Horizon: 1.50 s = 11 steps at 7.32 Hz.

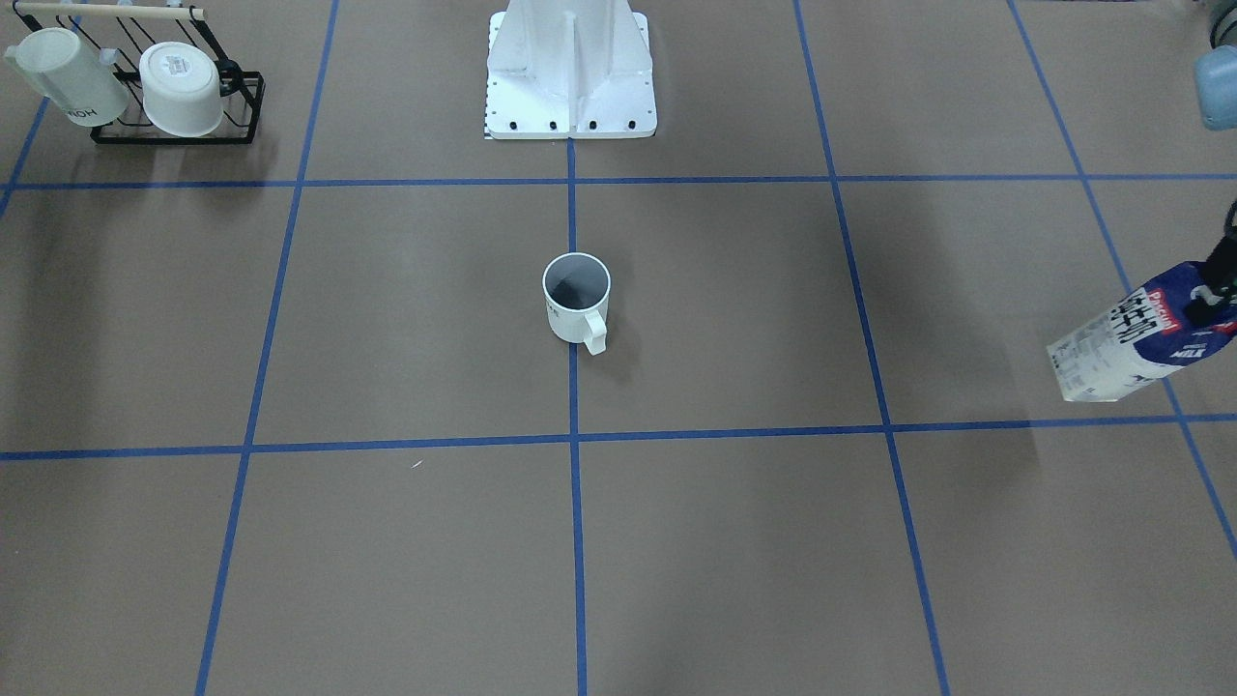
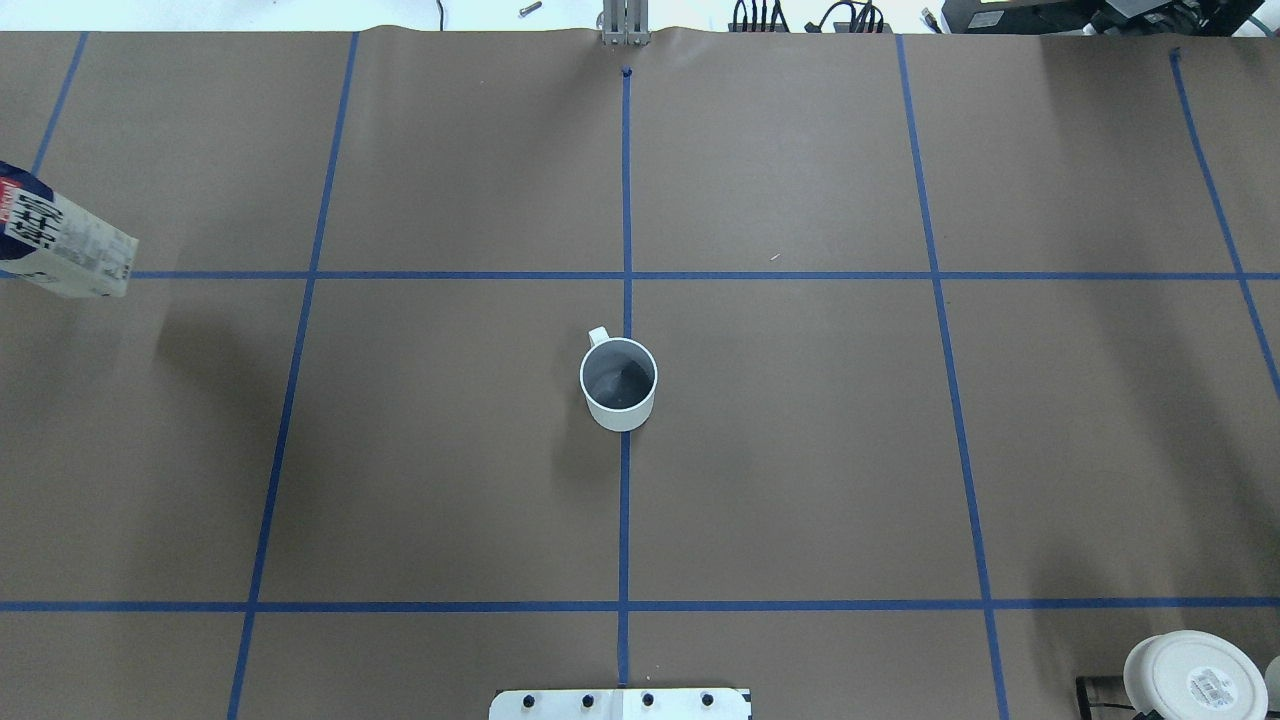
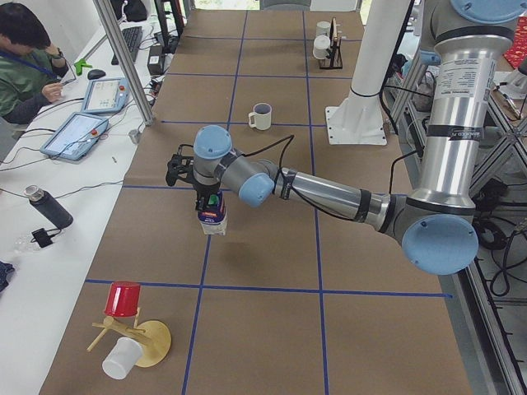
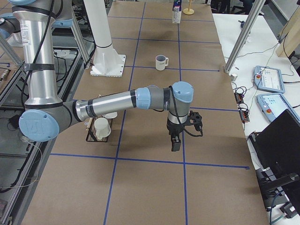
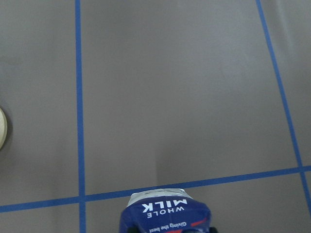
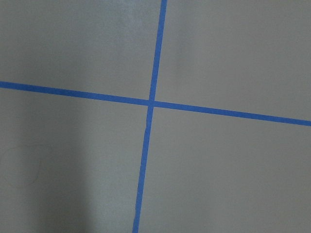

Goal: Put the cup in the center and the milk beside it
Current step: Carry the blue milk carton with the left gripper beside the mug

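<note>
The cup (image 1: 577,300) is a small white mug with a dark grey inside. It stands upright on the blue tape line at the center (image 2: 625,480), and also shows in the overhead view (image 2: 619,380). The milk (image 1: 1126,338) is a blue and white carton, tilted and held above the table at the robot's far left (image 2: 62,245). My left gripper (image 1: 1213,290) is shut on its top end. "WHOLE MILK" lettering shows in the left wrist view (image 5: 165,211). My right gripper (image 4: 176,143) hangs low over bare table at the robot's right; I cannot tell whether it is open or shut.
A black rack (image 1: 174,130) with two white mugs stands at the robot's right near corner. The white robot base (image 1: 570,82) is behind the cup. A red cup (image 3: 123,298) and a wooden stand (image 3: 144,341) sit at the table's left end. An operator (image 3: 25,58) sits beside the table.
</note>
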Tool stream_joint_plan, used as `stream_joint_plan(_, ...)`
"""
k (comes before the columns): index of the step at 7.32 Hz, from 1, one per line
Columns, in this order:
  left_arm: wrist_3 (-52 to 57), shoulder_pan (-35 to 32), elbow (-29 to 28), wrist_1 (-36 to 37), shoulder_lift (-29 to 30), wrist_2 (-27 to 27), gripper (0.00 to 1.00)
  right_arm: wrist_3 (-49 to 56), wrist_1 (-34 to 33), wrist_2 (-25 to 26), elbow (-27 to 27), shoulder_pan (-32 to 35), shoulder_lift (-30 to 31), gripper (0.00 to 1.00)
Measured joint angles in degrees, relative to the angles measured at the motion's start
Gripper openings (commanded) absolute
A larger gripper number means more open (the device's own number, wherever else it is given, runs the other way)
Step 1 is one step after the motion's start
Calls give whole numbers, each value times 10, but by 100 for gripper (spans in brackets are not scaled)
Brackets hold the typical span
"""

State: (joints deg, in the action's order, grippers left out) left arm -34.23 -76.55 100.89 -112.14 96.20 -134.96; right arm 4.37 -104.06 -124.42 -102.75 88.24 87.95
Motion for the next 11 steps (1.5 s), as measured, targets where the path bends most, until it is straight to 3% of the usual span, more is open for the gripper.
stream_joint_plan(2,-78,63,27,61,68,29,20,0,0,0,0,0,7,100)
stream_joint_plan(5,-183,185,63,209,193,117,20,-1,-1,-1,1,0,9,100)
stream_joint_plan(8,-309,310,69,240,264,180,20,-1,-1,0,2,0,9,100)
stream_joint_plan(11,-338,374,71,298,314,230,20,-1,-1,0,3,0,8,100)
